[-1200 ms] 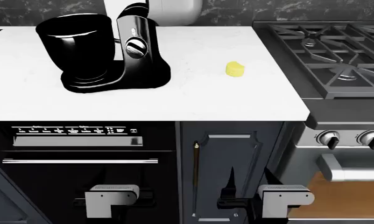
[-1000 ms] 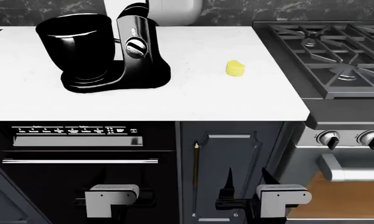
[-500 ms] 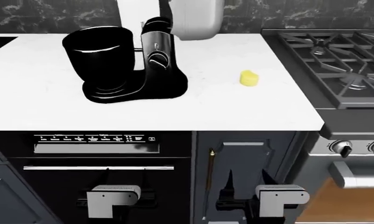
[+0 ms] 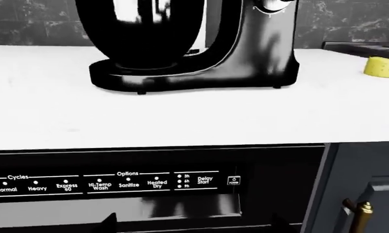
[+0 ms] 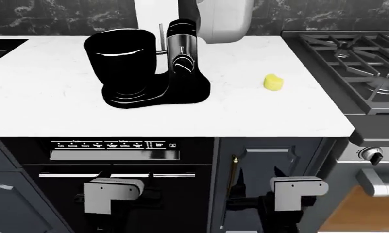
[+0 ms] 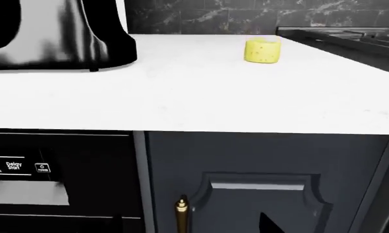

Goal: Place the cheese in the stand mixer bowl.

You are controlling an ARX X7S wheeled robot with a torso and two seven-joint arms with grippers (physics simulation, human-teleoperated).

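Head view: the cheese [image 5: 274,82] sits alone on the white countertop [image 5: 45,107], well right of the stand mixer bowl [image 5: 120,63], near the stove edge [image 5: 330,82]; both grippers hang below, fingers parted, empty.

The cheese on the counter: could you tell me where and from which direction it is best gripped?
Probably from above, fingers closing across the rounded sides of the cheese. It sits flat and alone on the white counter, clear of the mixer and the stove, so nothing crowds a downward approach.
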